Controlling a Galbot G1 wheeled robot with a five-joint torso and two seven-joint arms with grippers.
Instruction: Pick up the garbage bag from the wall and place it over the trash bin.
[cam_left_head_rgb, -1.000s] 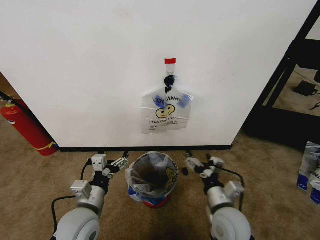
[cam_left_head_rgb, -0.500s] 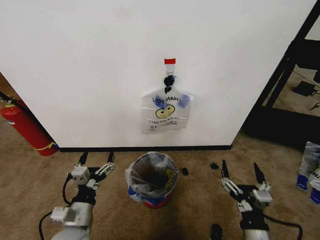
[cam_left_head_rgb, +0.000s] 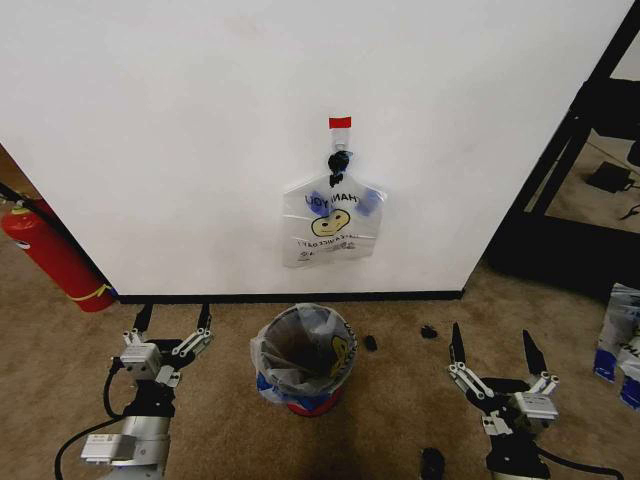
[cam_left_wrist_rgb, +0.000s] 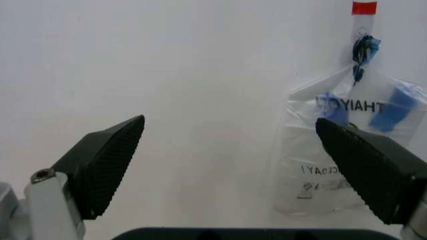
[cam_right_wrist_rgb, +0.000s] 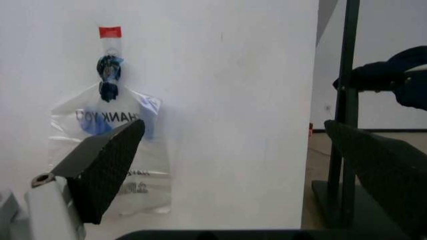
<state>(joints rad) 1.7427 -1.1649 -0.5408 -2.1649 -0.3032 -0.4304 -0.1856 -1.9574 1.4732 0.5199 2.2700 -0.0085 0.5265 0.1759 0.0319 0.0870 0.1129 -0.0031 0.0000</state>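
Below, the trash bin holds a clear liner; the garbage bag hangs on the wall at twelve o'clock, well apart from left gripper and right gripper, jaws wide.

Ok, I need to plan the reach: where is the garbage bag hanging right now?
In the head view the garbage bag hangs on the wall from a black hook under the red tape strip, above the trash bin.
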